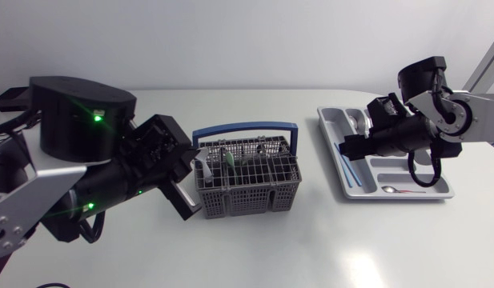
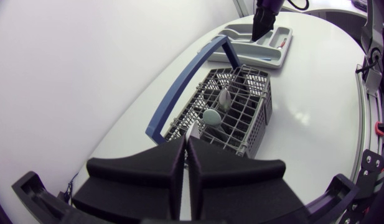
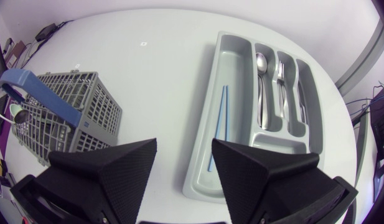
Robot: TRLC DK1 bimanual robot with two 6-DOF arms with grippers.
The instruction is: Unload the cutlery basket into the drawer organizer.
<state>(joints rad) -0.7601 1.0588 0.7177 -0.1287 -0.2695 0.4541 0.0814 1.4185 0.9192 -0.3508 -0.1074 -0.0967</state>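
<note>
The grey wire cutlery basket (image 1: 247,198) with a blue handle (image 1: 247,128) stands mid-table. A pale green spoon (image 2: 211,117) and grey cutlery stand in it. My left gripper (image 1: 195,174) is at the basket's left end, its fingers (image 2: 173,168) pressed together, empty, near a white handle (image 2: 192,129) sticking up from the near corner. The grey drawer organizer (image 1: 331,120) lies at the right. My right gripper (image 3: 185,168) hangs open and empty over its long compartment, where thin blue sticks (image 3: 220,121) lie. A spoon (image 3: 261,62), forks (image 3: 282,74) and knives (image 3: 302,93) fill the other slots.
A small spoon (image 1: 391,190) lies in the organizer's front cross compartment. Bare white table stretches between the basket and the organizer (image 3: 207,143), and in front of both. The basket (image 3: 86,99) sits off to the side of my right gripper.
</note>
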